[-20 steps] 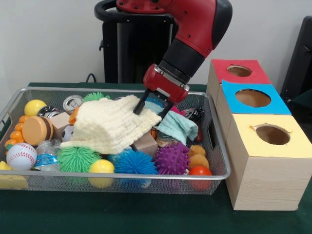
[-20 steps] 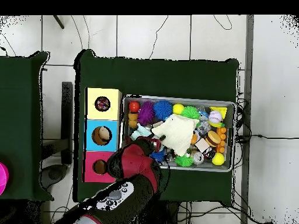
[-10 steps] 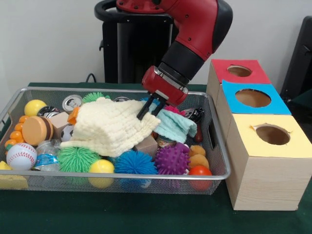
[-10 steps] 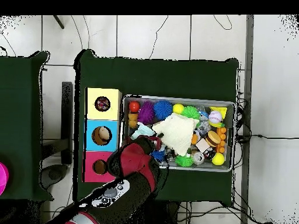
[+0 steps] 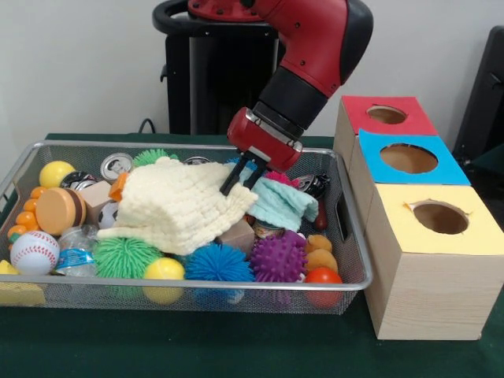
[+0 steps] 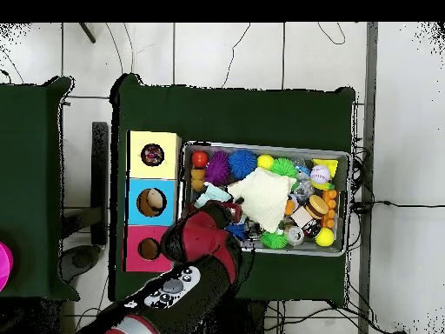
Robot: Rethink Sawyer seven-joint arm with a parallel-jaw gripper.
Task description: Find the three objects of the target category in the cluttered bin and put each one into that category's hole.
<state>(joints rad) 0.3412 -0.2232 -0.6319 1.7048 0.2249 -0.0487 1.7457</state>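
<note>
**Inspector A:** Working left to right in the front view. The wire bin (image 5: 346, 236) holds a baseball (image 5: 33, 252), a green spiky ball (image 5: 126, 257) and a yellow ball (image 5: 164, 270) along its near wall. The cream cloth (image 5: 177, 203) lies across the middle, raised at its right corner.

**Inspector B:** State of the gripper (image 5: 242, 175)?

**Inspector A:** It stands at that raised corner. The two black fingers (image 5: 230, 178) appear drawn together on the cloth's edge. I judge them pinched on it, though the contact itself is partly hidden.

**Inspector B:** And to its right?

**Inspector A:** A teal cloth (image 5: 285, 203) lies just beside the tips, on the side toward the boxes. The purple spiky ball (image 5: 278, 257) sits nearer the camera. Then come the three boxes: yellow hole (image 5: 440, 217), blue hole (image 5: 409, 158), red hole (image 5: 387, 115).

**Inspector B:** Target category?

**Inspector A:** Not stated. If cloths, the cream one's bulk trails left from the jaws, away from the holes. The carry must therefore run rightward over the bin wall.
</note>
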